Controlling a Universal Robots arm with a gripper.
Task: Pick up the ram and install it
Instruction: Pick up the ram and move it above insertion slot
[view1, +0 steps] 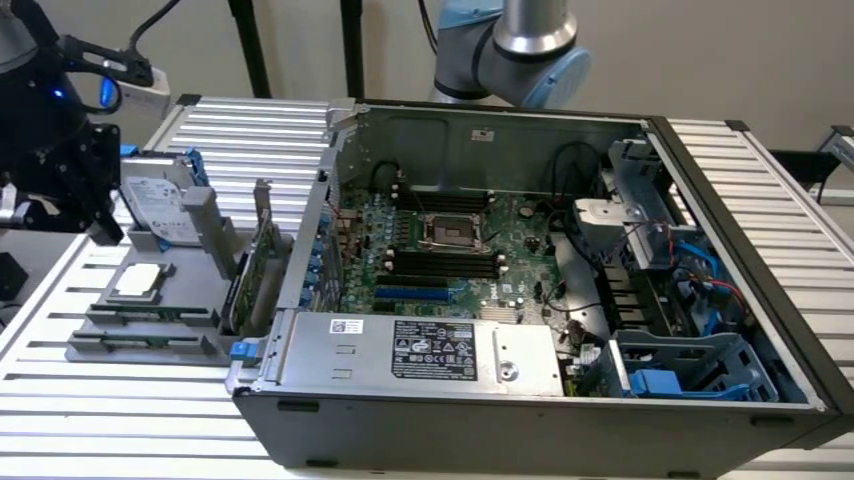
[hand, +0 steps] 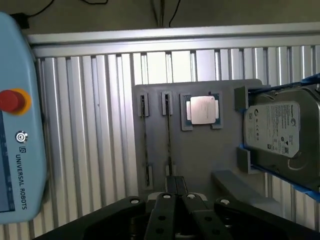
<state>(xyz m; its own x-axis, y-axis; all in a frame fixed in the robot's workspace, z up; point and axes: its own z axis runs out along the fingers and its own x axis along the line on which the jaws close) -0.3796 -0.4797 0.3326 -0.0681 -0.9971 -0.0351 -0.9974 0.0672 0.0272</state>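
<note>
Starting at the claw (hand: 175, 191): its two black fingers are pressed together with nothing between them. It hangs over the near edge of a grey holder (hand: 200, 160) and, as far as can be judged, does not touch it. The ram (hand: 169, 142) stands on edge in a narrow slot of that holder, showing as a thin dark line. Its near end lies just ahead of the fingertips, and its long axis runs straight away from the claw, across the holder. A second slot (hand: 144, 145) runs parallel just beside it; it is filled too. Further out on the holder sit a square processor (hand: 202, 110) and a hard drive (hand: 280, 130). The holder rests on a slatted table (hand: 100, 125). An open computer case (view1: 534, 410) stands to the exterior view's right of the holder, well apart from the claw.
</note>
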